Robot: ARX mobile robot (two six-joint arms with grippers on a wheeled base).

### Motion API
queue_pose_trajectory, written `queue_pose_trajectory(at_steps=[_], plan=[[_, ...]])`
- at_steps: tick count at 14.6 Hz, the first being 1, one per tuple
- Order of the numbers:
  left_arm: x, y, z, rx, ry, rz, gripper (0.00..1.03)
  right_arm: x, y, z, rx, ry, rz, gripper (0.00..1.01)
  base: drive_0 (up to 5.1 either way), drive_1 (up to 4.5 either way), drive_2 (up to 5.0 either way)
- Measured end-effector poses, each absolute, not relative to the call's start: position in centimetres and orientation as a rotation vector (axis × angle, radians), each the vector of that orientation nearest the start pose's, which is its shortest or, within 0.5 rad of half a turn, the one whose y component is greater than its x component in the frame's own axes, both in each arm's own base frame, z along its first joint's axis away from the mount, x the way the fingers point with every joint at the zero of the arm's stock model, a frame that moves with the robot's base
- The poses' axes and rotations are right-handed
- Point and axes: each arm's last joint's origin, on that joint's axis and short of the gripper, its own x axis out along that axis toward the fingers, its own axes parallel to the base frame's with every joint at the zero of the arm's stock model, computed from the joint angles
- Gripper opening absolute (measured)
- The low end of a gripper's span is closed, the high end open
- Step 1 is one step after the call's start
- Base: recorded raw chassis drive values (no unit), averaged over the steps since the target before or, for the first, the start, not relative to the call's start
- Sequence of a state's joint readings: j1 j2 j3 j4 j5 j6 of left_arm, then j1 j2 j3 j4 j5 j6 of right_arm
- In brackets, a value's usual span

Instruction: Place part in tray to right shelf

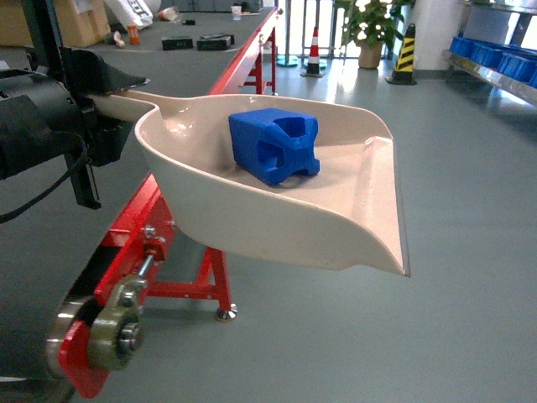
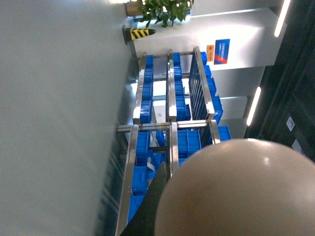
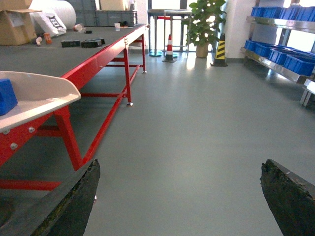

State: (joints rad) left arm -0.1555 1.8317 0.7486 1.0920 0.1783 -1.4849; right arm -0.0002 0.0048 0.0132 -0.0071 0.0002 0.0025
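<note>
The beige tray [image 1: 336,214] hangs in the air in the head view, its open lip pointing right and toward me. The blue part [image 1: 273,144] sits inside it near the back wall. My left gripper [image 1: 113,101] is shut on the tray's handle at the left. In the left wrist view the tray's rounded back [image 2: 236,191] fills the lower right beside one black finger [image 2: 153,206]. My right gripper [image 3: 180,164] is open over bare floor, holding nothing, with the tray [image 3: 44,91] and the part [image 3: 6,96] at its left. The right shelf [image 1: 495,63] stands far right.
A long red-framed table [image 1: 243,59] runs back on the left, with boxes and small items on it. A traffic cone [image 1: 314,50], a potted plant [image 1: 369,29] and a yellow-black post [image 1: 406,50] stand at the back. Blue crates [image 3: 275,51] fill the steel shelf [image 2: 170,123].
</note>
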Motion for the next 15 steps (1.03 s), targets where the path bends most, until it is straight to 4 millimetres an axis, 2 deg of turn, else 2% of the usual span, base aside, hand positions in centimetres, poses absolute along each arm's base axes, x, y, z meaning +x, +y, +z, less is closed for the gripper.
queue_pose_trajectory(at_steps=[13, 15], plan=[[34.72, -5.97, 17.10, -1.469, 0.244, -0.278, 0.12, 9.72, 0.00, 16.71, 0.002, -0.003, 0.000, 0.98, 5.1, -2.36, -2.4], [34.69, -6.05, 17.08, -1.469, 0.249, -0.280, 0.12, 9.72, 0.00, 16.73, 0.002, -0.005, -0.001, 0.98, 1.5, -0.66, -0.7]])
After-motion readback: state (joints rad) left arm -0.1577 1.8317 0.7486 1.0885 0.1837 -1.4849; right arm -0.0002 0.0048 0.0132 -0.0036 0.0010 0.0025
